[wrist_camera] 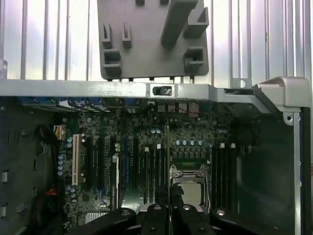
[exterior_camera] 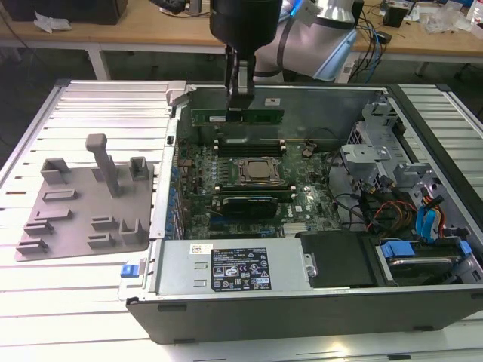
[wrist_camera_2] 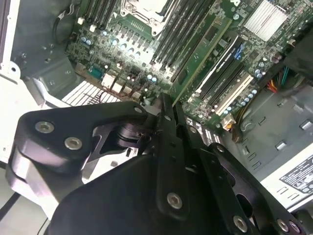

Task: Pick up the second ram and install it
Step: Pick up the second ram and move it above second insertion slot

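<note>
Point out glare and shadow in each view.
Exterior view: even light, the white table bright, the computer case dimmer inside. Second wrist view: glare on the silver heatsink, the claw a dark mass up close. First wrist view: bright streaks on the table slats, the second ram a dark edge-on line.

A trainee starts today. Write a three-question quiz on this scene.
1. True or false: the gripper is shut on the ram.
2. Pick one. The grey plate lies:
A) inside the case
B) outside the case, at the exterior view's left
C) on top of the ram
3. Short answer: which is nearer the gripper, the plate or the processor?

Key: 1 true; 2 B; 3 the processor.
</note>
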Tool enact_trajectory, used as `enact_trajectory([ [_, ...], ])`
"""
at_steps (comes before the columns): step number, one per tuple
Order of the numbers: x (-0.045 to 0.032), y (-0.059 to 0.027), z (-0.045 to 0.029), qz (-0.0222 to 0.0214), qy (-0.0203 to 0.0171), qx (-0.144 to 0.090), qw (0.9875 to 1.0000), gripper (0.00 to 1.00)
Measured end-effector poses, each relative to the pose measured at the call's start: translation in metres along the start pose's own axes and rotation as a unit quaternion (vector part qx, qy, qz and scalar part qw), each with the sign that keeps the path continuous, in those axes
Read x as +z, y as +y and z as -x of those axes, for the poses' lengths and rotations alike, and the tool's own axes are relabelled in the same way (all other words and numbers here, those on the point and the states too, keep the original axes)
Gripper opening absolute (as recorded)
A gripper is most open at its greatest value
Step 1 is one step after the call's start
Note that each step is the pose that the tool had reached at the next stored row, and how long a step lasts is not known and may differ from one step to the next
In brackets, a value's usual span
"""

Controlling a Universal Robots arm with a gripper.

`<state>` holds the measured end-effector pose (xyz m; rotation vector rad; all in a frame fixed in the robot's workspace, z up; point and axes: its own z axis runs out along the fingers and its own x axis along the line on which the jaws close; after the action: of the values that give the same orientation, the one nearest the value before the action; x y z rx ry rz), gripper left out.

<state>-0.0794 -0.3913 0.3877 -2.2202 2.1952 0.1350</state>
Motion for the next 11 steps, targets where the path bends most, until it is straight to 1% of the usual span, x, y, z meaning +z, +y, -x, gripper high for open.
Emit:
enact_trajectory([
  [2,0.0011,-0.0034,0.0001,0.0002,0.0001,0.000,1.0000,0.11],
  [5,0.0035,-0.0125,0.0006,0.0008,0.0001,0.000,1.0000,0.11],
  [6,0.0049,-0.0172,0.0007,0.0011,0.0000,-0.001,1.0000,0.11],
  [8,0.0065,-0.0215,0.0007,0.0014,0.0001,-0.001,1.0000,0.11],
  [11,0.0117,-0.0299,0.0003,0.0022,0.0001,-0.001,1.0000,0.11],
])
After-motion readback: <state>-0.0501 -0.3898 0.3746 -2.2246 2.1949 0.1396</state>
